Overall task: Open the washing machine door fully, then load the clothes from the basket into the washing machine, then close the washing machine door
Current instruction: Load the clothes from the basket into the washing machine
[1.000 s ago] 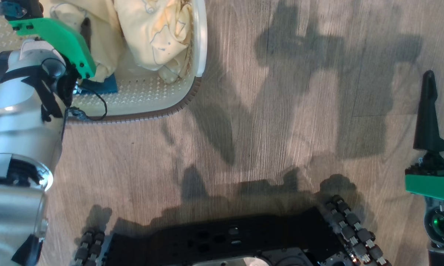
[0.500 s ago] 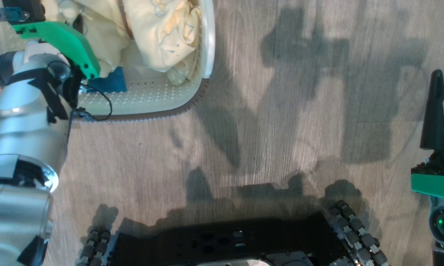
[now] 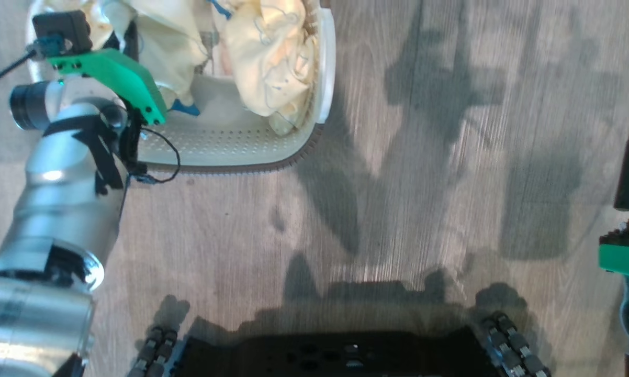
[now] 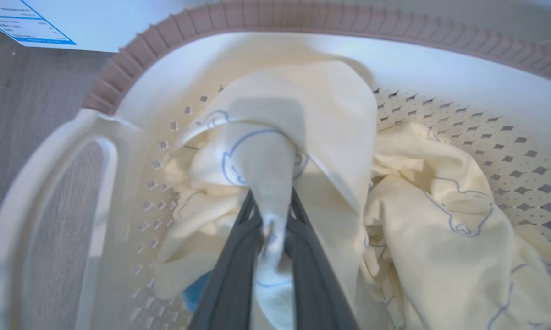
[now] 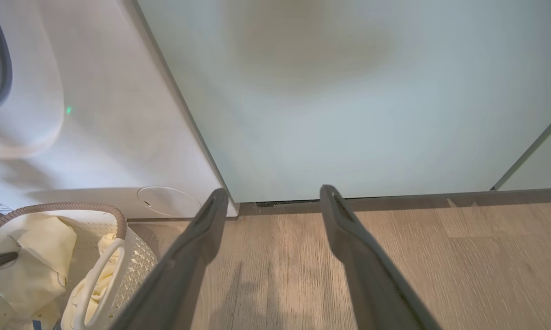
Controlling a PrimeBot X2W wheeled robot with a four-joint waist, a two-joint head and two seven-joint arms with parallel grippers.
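Since left hand [image 4: 272, 208] clamps just a thin fold of clothes [image 4: 335, 123] in basket [image 4: 440, 41], lifting may slip it or drag neighbouring clothes along; right hand [image 5: 271, 197] spread apart, empty.

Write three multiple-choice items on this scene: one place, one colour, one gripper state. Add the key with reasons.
1. The clothes lie: A on the floor; B in the basket; C in the drum.
2. The basket's ribbed rim is: A green; B black; C brown.
3. The left gripper is: A shut on a fold of the clothes; B open over bare floor; C shut on the basket's handle.
Key: 1 B, they lie inside the perforated walls; 2 C, the rim shows brown; 3 A, its fingers pinch pale cloth.
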